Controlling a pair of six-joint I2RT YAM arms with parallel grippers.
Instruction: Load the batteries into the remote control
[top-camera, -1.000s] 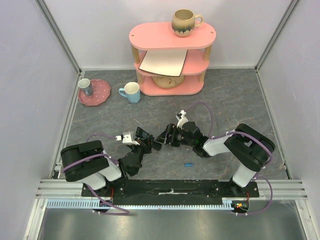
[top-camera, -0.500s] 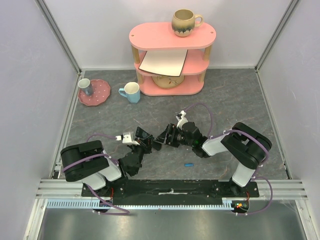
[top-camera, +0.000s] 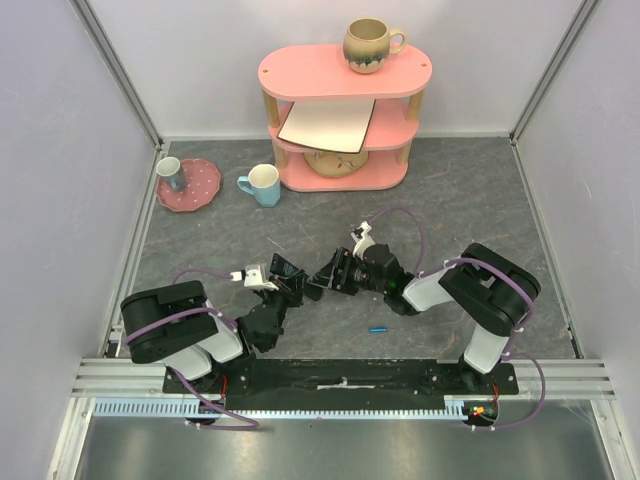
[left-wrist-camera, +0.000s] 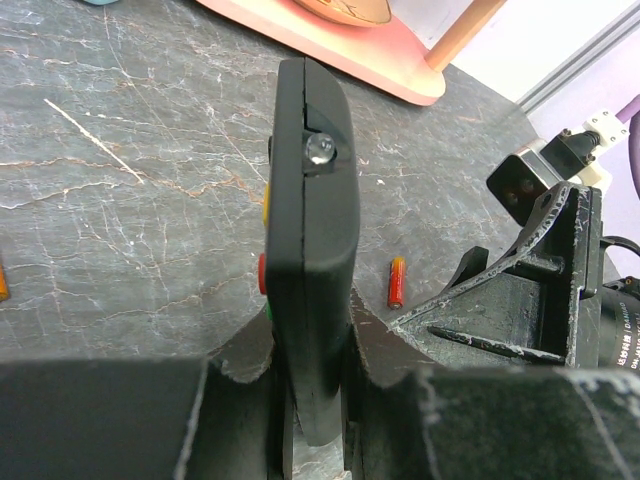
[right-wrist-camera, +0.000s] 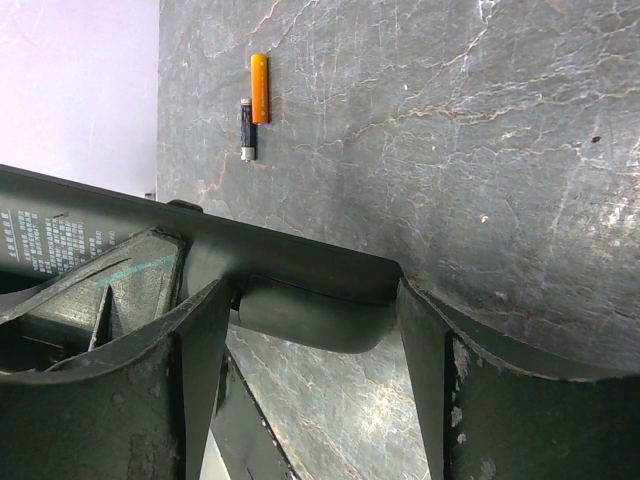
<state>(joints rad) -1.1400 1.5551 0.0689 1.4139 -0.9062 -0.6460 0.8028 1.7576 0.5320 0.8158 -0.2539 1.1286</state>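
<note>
the remote control (left-wrist-camera: 310, 230) is held on edge over the desk (left-wrist-camera: 120, 200), pinched around its middle by the left jaws. the right jaws are spread just right of the remote. a red-orange battery (left-wrist-camera: 397, 282) is seen lying beside the remote, a blue battery (top-camera: 378, 328) well apart from it.

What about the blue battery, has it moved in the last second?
No. The blue battery lies in the same spot beyond the black base plate.
</note>
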